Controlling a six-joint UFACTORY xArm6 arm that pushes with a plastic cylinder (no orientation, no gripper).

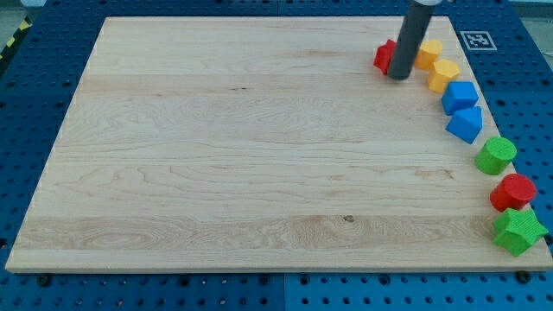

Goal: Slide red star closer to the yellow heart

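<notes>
The red star (384,57) lies near the board's top right, partly hidden behind my rod. My tip (398,76) rests on the board touching the star's right side, between it and a yellow block (429,53) just to the right, whose shape I cannot make out. A second yellow block (444,74) lies just below and right of that one. Which of them is the heart I cannot tell.
Along the wooden board's (216,155) right edge lie a blue block (460,95), another blue block (466,123), a green cylinder (496,155), a red cylinder (514,192) and a green star (518,231). Blue pegboard surrounds the board.
</notes>
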